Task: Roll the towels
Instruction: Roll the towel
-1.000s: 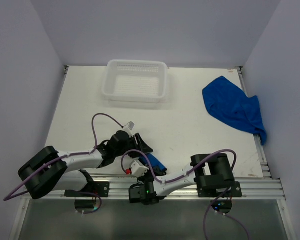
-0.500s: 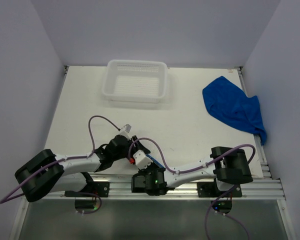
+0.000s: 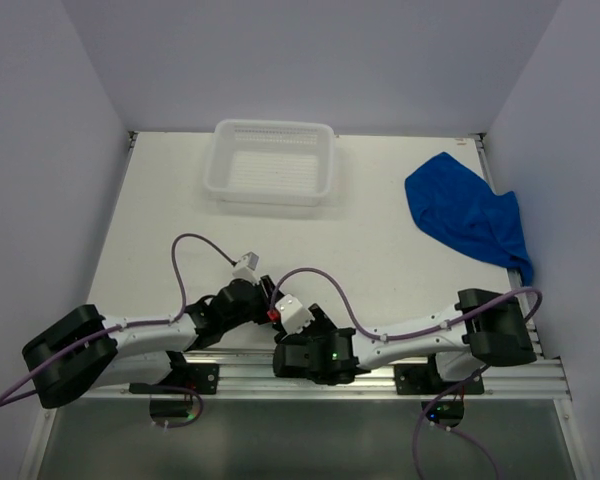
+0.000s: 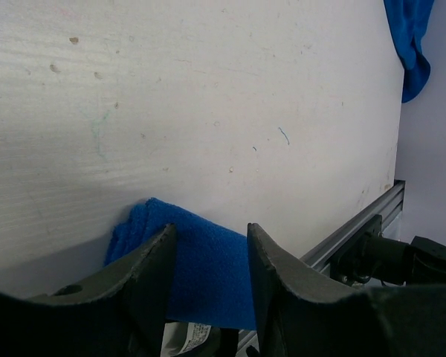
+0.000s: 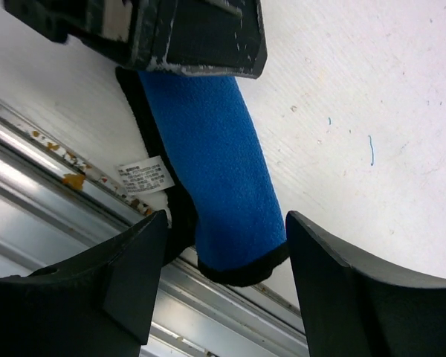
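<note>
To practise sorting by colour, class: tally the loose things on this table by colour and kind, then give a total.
Blue towels: 2 (the rolled towel, the crumpled towel)
White basket: 1
Total: 3

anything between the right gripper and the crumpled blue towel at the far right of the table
Nothing visible does. The right gripper straddles the rolled royal-blue cloth towel at the near edge; only bare white table lies between it and the crumpled royal-blue cloth towel.
</note>
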